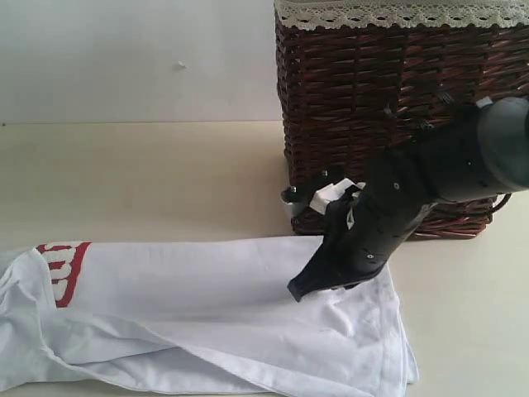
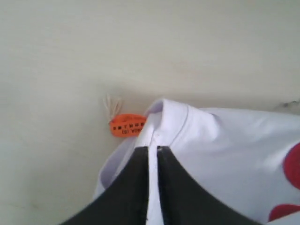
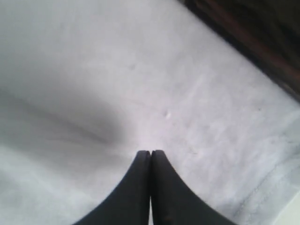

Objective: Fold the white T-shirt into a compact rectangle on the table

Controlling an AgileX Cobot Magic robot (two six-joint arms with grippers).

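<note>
The white T-shirt (image 1: 215, 306) lies on the table (image 1: 149, 174) as a long band folded lengthwise, its red letters (image 1: 62, 269) at the left end. My right gripper (image 1: 296, 291) rests its tips on the shirt's right part, shut with nothing between the fingers (image 3: 151, 152); only white cloth (image 3: 93, 70) lies under it. My left gripper (image 2: 153, 149) is out of the exterior view. In the left wrist view its jaws stand a narrow slit apart with nothing between them; the T-shirt's (image 2: 225, 140) collar edge lies below, beside the orange tag (image 2: 126, 125).
A dark brown wicker basket (image 1: 372, 99) with cream lace trim stands at the back right, just behind my right arm; its dark side shows in the right wrist view (image 3: 253, 33). Bare table (image 2: 140, 47) stretches beyond the collar. The shirt's hem end reaches the front edge of the exterior view.
</note>
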